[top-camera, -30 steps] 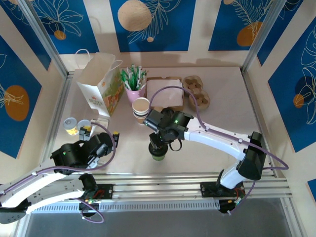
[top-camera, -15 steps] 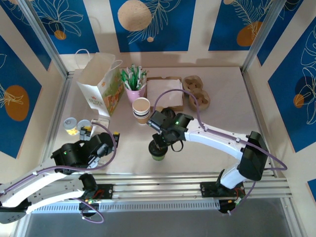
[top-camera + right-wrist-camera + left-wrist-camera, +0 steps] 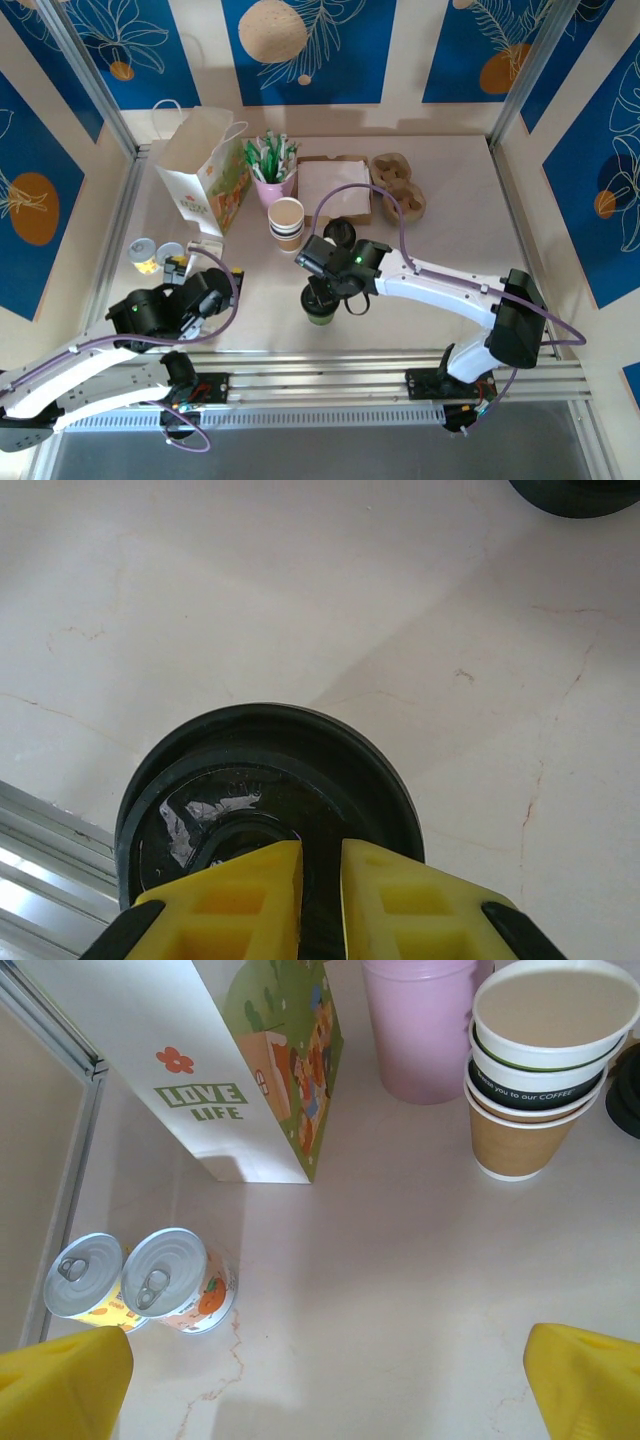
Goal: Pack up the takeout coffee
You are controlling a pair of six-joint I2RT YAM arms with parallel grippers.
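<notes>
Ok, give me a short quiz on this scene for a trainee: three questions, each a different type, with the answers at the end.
1. How many tin cans stand near the paper bag in the left wrist view?
2. True or false: the paper bag is lying flat on the table.
3. The right gripper is directly above which item? A: the takeout coffee. B: the tin cans. C: the paper bag.

Key: 1: two. 2: false, it stands upright. 3: A.
</notes>
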